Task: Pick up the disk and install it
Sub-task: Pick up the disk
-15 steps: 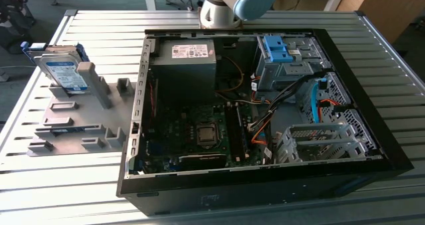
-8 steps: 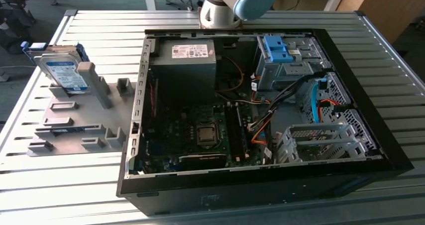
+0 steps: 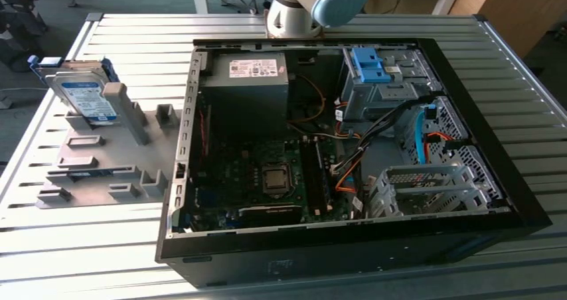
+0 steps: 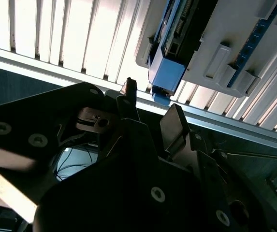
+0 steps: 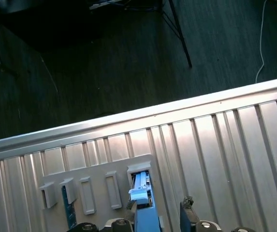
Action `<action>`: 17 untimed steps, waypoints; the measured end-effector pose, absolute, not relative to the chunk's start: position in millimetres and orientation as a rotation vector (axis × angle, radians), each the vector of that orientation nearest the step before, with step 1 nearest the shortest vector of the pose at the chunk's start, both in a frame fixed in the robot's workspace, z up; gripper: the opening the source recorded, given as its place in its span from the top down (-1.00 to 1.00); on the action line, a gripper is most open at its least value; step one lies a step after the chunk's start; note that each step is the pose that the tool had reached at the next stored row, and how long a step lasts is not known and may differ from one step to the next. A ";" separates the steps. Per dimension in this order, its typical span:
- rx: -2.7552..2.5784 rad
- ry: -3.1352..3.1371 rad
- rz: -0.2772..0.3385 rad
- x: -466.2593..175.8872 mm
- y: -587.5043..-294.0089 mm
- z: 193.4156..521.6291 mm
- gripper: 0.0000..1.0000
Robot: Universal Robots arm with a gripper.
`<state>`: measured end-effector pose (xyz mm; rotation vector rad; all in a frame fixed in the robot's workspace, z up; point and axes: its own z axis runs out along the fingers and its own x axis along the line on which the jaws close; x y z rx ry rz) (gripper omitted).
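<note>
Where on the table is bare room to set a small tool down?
Bare table lies at the exterior view's lower left, near the grey holder, and at its right, past the computer case. Inside the case, cables crowd it.
</note>
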<state>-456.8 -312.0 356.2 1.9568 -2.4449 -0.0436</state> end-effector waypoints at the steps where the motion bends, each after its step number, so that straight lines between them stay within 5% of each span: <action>1: 1.971 -2.435 -0.042 -456.9 -312.3 356.0 0.05; 17: 2.003 -2.428 -0.021 -447.9 -321.5 343.6 0.05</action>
